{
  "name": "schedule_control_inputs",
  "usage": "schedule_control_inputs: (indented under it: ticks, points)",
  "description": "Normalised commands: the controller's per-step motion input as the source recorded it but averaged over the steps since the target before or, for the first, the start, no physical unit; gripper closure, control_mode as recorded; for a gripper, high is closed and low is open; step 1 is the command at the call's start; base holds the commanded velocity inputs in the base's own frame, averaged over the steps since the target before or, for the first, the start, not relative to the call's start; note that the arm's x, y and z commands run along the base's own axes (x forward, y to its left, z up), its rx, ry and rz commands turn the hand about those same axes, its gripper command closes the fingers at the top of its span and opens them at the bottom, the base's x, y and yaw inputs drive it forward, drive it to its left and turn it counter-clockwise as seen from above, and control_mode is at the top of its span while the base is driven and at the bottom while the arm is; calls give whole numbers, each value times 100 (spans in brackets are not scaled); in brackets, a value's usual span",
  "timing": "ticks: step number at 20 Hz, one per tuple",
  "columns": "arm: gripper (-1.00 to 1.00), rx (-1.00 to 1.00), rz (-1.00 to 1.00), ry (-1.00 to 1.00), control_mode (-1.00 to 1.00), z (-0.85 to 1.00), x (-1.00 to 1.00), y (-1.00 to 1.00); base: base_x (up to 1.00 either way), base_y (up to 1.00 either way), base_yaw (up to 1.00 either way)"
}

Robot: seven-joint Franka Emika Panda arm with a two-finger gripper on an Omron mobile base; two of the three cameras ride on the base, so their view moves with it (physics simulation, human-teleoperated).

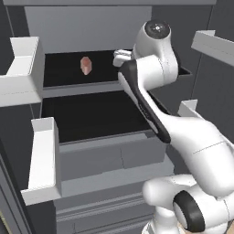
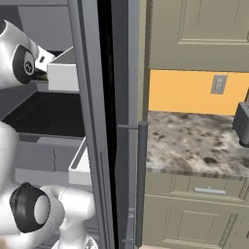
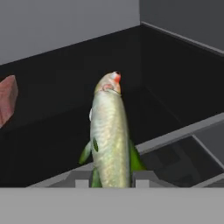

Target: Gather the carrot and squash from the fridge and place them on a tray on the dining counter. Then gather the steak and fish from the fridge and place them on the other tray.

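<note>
From the left base view, the arm is reaching into the fridge's upper shelf, and the steak is sitting toward that shelf's back edge. From the right base view, the fridge door is standing open beside the stone counter. In the hand view, the gripper is clamped tight on the fish, which is pointing away over the shelf's front edge. A tail-end grip may be letting it swing or slip; the fish could snag the door bin.

2 base views flank arm, share fridge interior; hand view close, facing upper shelf.
</note>
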Motion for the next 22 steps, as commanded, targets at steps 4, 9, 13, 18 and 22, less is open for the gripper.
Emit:
schedule_control_inputs:
  ticks: [4,9,13,18,22]
  points:
    - [100,6,0,-2,-100,13,-100,0,0,0,0]
    - [100,6,0,0,-100,17,-100,0,0,0,0]
    - [100,3,0,0,-100,18,-99,0,0,0,0]
    - [100,1,0,1,-100,16,-94,0,0,0,0]
    - [100,0,0,0,-100,10,-87,0,0,0,0]
